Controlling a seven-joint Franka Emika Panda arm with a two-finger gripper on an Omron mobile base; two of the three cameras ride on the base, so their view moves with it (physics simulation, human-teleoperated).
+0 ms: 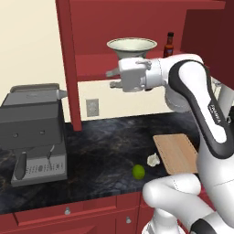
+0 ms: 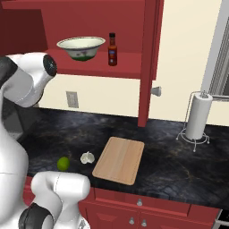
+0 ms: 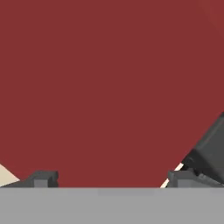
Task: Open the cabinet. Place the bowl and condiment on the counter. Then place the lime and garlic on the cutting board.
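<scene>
Cream bowl [image 1: 131, 47] beside the sauce bottle [image 1: 169, 45] looks light, rigid and breakable, so I'd pinch its thin rim with my tool [image 1: 112, 78], fingers spread wide.

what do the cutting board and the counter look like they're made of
The cutting board looks like light wood with a matte finish: tan, faint straight grain, rounded corners. The counter looks like polished dark stone, maybe marble or granite: black with pale veins. Everything is rendered, so this rests on look alone.
</scene>
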